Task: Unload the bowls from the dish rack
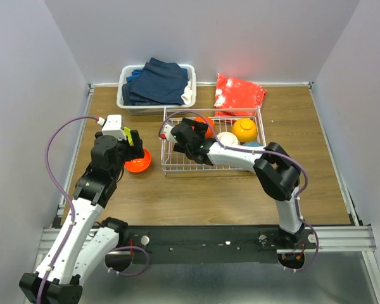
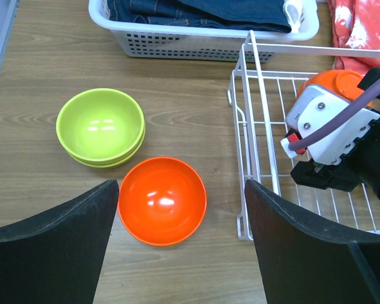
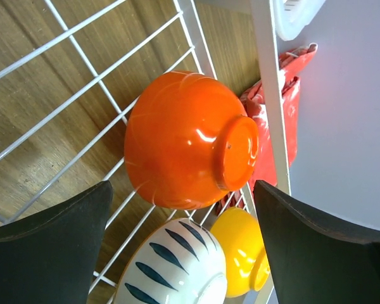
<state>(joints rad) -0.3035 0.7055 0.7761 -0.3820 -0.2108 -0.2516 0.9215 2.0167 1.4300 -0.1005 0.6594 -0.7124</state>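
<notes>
Right gripper (image 3: pixel 182 183): jaws spread wide, grips nothing. Hangs inside the dish rack (image 1: pixel 213 109) near its far left corner, one finger on each side of a red-orange bowl (image 3: pixel 177 139), clear of it on both sides. Bowl tipped on its side on the wires, foot turned toward the far wall of the rack.

Beside it in the rack, to the right: white bowl with dark stripes (image 3: pixel 177 266) and yellow-orange bowl (image 3: pixel 240 253), both upended. Teal bowl (image 1: pixel 252 144) nearer, at the right end, mostly hidden behind the right arm.

Left gripper (image 2: pixel 180 183): jaws likewise spread wide, grips nothing. Hovers above a second red-orange bowl (image 2: pixel 163 200), upright on the table (image 1: pixel 209 196) just left of the rack. Two lime green bowls (image 2: pixel 100 125) nested, upright, just beside that bowl on its far left.

Farther out: white tub (image 1: pixel 130 101) of dark blue clothes just beyond the rack's far left corner; red bag (image 1: pixel 239 94) to its right, beyond the far right of the rack.
</notes>
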